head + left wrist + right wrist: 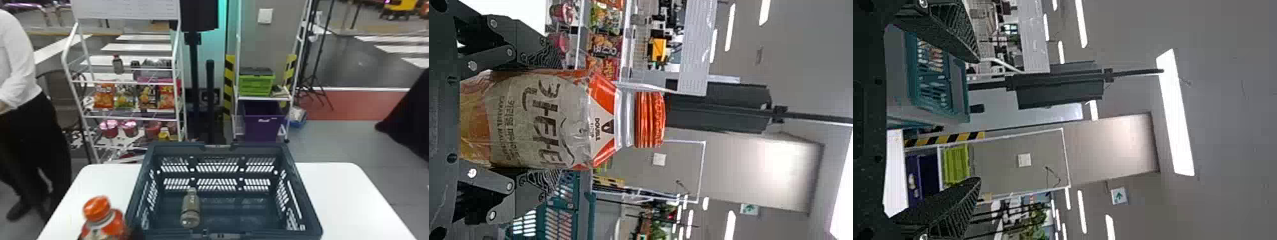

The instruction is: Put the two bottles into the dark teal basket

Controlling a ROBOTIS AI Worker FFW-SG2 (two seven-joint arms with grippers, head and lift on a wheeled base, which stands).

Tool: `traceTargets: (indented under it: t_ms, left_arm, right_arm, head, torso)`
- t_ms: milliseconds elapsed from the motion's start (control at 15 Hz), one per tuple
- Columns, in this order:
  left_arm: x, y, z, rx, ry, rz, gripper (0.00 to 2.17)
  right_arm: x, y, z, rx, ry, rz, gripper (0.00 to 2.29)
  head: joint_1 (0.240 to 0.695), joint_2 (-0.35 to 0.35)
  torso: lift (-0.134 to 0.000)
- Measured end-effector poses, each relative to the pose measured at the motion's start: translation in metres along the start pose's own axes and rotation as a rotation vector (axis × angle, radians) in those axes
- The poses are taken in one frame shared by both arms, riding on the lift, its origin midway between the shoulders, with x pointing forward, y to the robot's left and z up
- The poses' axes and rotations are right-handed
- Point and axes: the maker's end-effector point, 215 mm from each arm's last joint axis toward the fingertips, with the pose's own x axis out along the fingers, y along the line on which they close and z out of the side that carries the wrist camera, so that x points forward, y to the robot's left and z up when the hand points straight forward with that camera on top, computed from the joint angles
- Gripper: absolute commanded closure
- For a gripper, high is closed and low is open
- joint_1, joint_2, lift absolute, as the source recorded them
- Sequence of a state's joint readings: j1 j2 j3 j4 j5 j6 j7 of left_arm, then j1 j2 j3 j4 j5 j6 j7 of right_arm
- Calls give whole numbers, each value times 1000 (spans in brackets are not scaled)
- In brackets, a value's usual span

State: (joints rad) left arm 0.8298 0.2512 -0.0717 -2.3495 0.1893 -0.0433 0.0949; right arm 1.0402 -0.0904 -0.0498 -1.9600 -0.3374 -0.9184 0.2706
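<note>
At the lower left of the head view, my left gripper [136, 232] is beside the orange-capped bottle [103, 223], left of the dark teal basket [306, 204]. The left wrist view has the left gripper [554, 120] shut on that bottle [544, 120], a finger on each side of its body and the cap beyond the fingertips. A grey-brown bottle [191, 209] is inside the basket, toward its left side. In the right wrist view, my right gripper [978, 119] stands open with nothing between its fingers; the basket [960, 92] is farther off.
The basket rests on a white table [348, 198], with table surface to both sides. Behind stand a white rack [127, 83] with snack bags and cups, and another rack with a green crate [255, 84] and a purple bin [263, 126].
</note>
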Motion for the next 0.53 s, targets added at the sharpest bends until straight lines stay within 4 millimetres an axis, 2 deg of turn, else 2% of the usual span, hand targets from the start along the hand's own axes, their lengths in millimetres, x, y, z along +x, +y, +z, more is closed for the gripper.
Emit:
traceTargets:
  t_ms: [267, 533]
  left_arm:
    - [37, -38, 26, 71, 30, -34, 2142]
    - [73, -70, 45, 92, 34, -93, 2142]
  right_arm:
    - [-29, -15, -26, -10, 100, -43, 53]
    - [-38, -8, -56, 13, 238, -43, 66]
  head:
    - [499, 0]
    - [499, 0]
  torso:
    - [0]
    - [0]
